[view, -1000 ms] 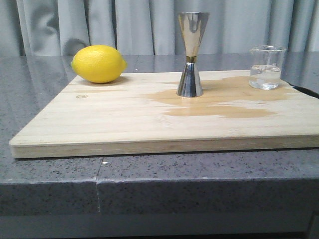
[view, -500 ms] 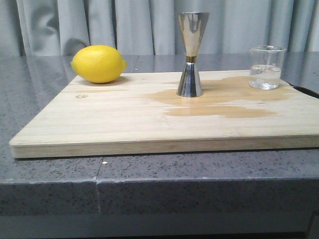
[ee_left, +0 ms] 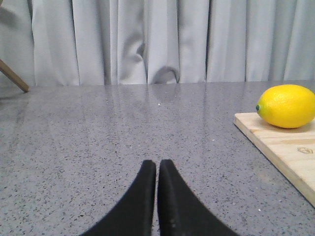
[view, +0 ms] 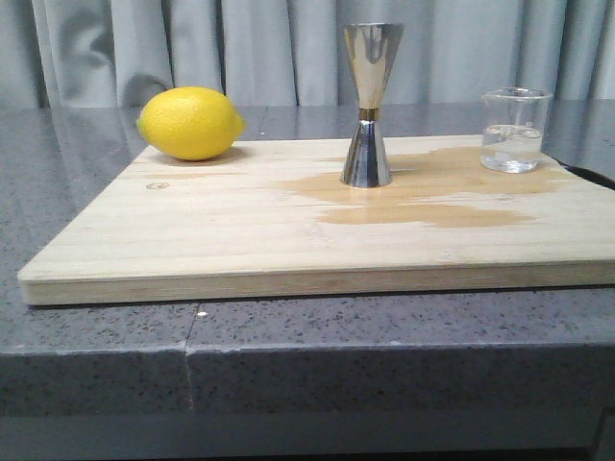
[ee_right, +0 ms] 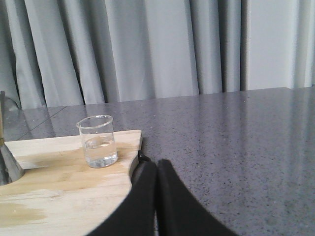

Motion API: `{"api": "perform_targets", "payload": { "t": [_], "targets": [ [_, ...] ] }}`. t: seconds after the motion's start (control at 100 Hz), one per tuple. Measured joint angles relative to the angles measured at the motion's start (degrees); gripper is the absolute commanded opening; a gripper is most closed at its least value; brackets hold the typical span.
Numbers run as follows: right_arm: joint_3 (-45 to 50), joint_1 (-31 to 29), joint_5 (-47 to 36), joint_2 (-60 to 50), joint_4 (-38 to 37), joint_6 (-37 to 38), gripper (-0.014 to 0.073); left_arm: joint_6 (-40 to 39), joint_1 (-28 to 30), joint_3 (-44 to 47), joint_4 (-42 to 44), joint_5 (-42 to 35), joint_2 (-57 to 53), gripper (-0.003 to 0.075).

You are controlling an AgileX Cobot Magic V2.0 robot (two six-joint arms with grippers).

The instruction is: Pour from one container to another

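The clear glass beaker [view: 515, 130] stands upright at the far right corner of the wooden board [view: 240, 230], with a little clear liquid in it. In the right wrist view the beaker [ee_right: 98, 141] sits ahead of my right gripper [ee_right: 157, 165], which is shut and empty, low at the board's right edge. The steel hourglass jigger [view: 368, 106] stands upright mid-board beside a wet stain; only its right side shows in the right wrist view. My left gripper [ee_left: 157, 164] is shut and empty over bare counter, left of the board.
A yellow lemon [view: 189, 123] lies at the board's far left corner, also seen as the lemon [ee_left: 286, 105] in the left wrist view. Grey speckled counter [view: 96, 336] surrounds the board. Grey curtains [view: 240, 48] hang behind. A wet patch [view: 432, 197] darkens the board.
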Motion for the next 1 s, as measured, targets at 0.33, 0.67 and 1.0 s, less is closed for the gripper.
{"api": "perform_targets", "payload": {
  "t": [0.33,0.67,1.0],
  "targets": [
    [-1.2,0.0,6.2,0.0,-0.3,0.0,-0.0075,0.0,0.0,-2.4,-1.1,1.2,0.0,-0.0019],
    [-18.3,0.3,17.4,8.4,-0.4,0.0,-0.0075,0.5,0.0,-20.4,-0.1,12.9,8.4,-0.0019],
    [-31.1,0.4,21.7,19.7,-0.9,0.0,-0.0075,2.6,0.0,-29.6,0.4,16.3,19.1,-0.0019]
  ]
}}
